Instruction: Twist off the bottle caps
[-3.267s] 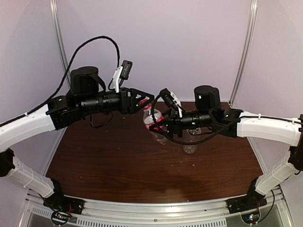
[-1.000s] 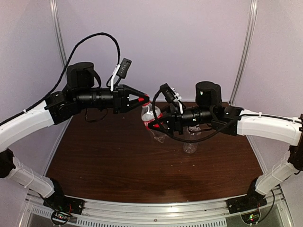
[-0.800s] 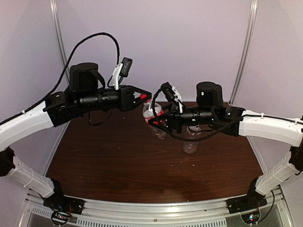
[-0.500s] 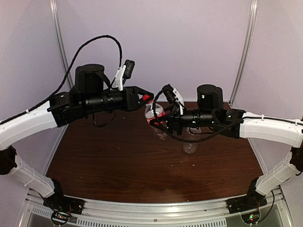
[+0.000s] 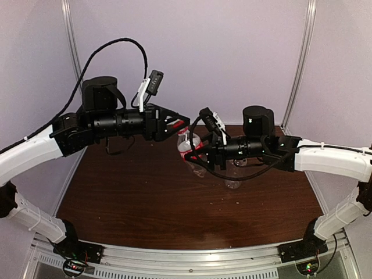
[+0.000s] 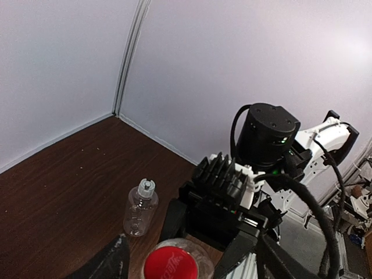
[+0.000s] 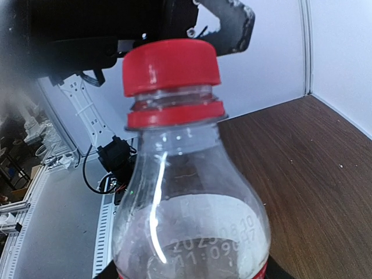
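Note:
The slim clear bottle with a red label (image 5: 189,146) is held tilted above the table by my right gripper (image 5: 194,156), which is shut on its body (image 7: 192,209). Its red cap (image 7: 171,65) sits on the neck. My left gripper (image 5: 185,123) is at the cap, open. In the left wrist view the red cap (image 6: 171,264) lies between the two spread fingers (image 6: 110,264) with a gap on each side. The unlabelled clear bottle (image 6: 139,209) with its white cap (image 6: 146,186) stands on the table, and my right arm partly hides that bottle (image 5: 233,179) in the top view.
The brown table (image 5: 133,197) has white walls on three sides with metal corner posts (image 5: 299,64). My right arm's wrist (image 6: 267,139) fills the space just past the held bottle. A metal rail (image 5: 192,258) runs along the near edge.
My left gripper, closed around the red cap a second ago, has rolled and its fingers now stand apart. The right gripper and bottle have moved slightly.

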`<control>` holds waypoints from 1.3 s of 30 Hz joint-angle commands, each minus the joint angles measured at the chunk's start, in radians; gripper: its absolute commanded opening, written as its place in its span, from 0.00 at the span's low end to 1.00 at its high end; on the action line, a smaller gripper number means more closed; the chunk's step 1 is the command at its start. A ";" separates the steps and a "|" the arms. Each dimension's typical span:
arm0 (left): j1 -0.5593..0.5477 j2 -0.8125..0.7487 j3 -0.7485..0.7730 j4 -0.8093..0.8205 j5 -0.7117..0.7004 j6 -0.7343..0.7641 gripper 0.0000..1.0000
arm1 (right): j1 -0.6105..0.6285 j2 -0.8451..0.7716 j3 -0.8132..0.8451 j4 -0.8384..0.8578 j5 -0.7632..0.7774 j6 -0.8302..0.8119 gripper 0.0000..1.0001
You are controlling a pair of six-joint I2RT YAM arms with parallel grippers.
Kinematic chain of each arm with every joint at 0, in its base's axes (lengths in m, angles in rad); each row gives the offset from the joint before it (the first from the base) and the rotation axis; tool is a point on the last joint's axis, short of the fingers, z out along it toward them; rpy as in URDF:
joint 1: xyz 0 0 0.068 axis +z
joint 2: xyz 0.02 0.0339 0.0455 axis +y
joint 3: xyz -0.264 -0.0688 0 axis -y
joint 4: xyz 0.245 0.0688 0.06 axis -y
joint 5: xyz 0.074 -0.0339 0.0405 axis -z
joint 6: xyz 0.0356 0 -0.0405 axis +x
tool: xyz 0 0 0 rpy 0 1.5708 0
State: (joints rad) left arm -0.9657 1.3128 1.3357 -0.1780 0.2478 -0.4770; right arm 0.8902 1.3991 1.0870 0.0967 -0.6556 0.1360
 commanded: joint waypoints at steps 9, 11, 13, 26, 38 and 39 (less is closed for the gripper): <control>0.139 -0.078 0.015 0.039 0.597 0.266 0.79 | -0.003 -0.004 0.022 0.098 -0.363 0.048 0.26; 0.169 -0.066 0.020 0.059 0.667 0.264 0.78 | -0.003 0.007 0.029 0.111 -0.401 0.066 0.26; 0.183 -0.049 0.031 0.069 0.713 0.268 0.78 | -0.002 0.014 0.032 0.124 -0.429 0.083 0.26; 0.184 0.036 0.056 0.098 0.864 0.275 0.75 | -0.002 0.048 0.044 0.183 -0.487 0.135 0.26; 0.174 0.043 0.012 0.105 0.839 0.280 0.67 | -0.002 0.057 0.046 0.217 -0.488 0.163 0.26; 0.173 0.043 0.013 0.105 0.838 0.280 0.66 | -0.003 0.057 0.047 0.219 -0.488 0.164 0.26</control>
State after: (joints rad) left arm -0.7872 1.3506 1.3590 -0.1146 1.0817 -0.2138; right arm 0.8902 1.4506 1.1042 0.2665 -1.1259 0.2844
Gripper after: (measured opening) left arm 0.669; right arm 0.512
